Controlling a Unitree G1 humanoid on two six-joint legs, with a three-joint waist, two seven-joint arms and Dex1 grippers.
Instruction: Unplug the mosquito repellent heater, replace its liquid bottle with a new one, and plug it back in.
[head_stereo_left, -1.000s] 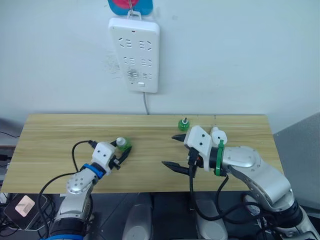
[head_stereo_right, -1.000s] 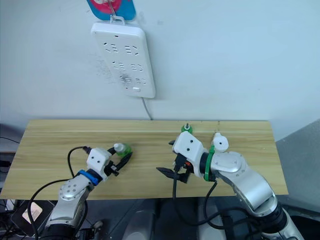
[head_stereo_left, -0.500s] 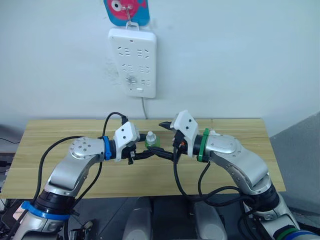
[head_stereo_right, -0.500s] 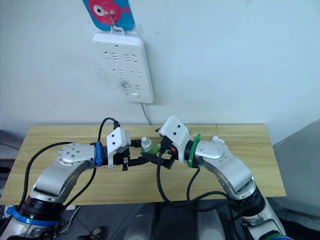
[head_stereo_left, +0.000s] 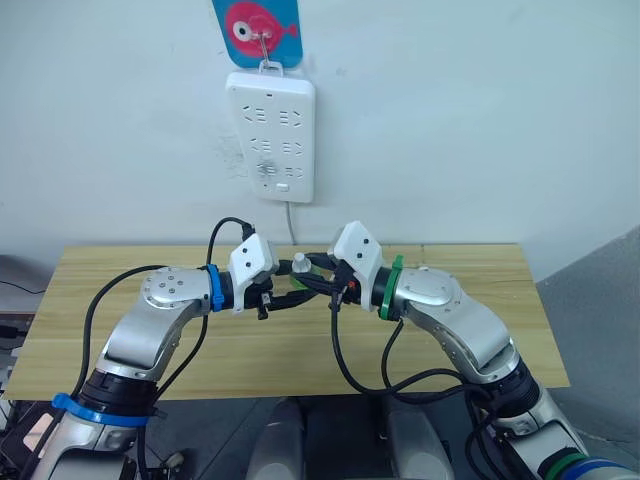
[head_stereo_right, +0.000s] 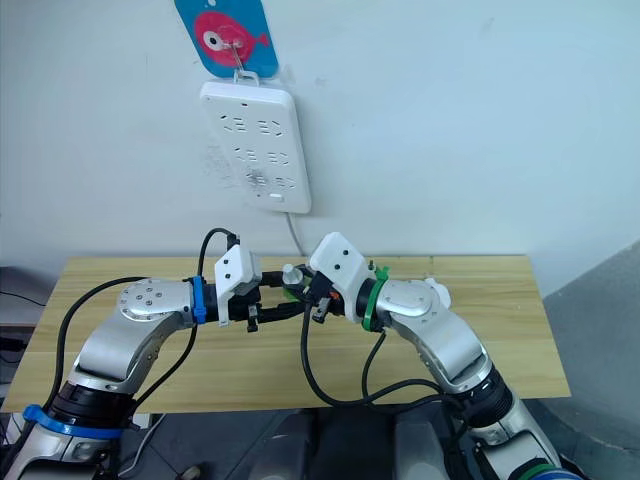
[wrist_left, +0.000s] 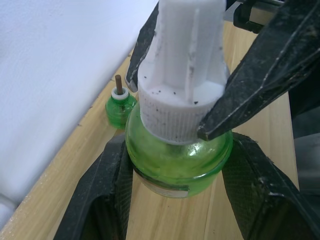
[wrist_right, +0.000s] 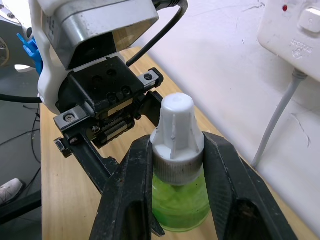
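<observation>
Bottle (wrist_left: 177, 160), green with a white cap (wrist_right: 175, 132), is hanging above the worktop's (head_stereo_left: 120, 270) middle. Left gripper (wrist_left: 175, 170) is pinching its body; right gripper (wrist_right: 175, 165) is clamping the cap. It looks light, smooth and slippery; the ribbed cap seems the surer hold.

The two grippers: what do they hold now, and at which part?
The left gripper holds the green liquid bottle by its round body; the right gripper clamps the bottle's white cap at its ribbed base.
</observation>
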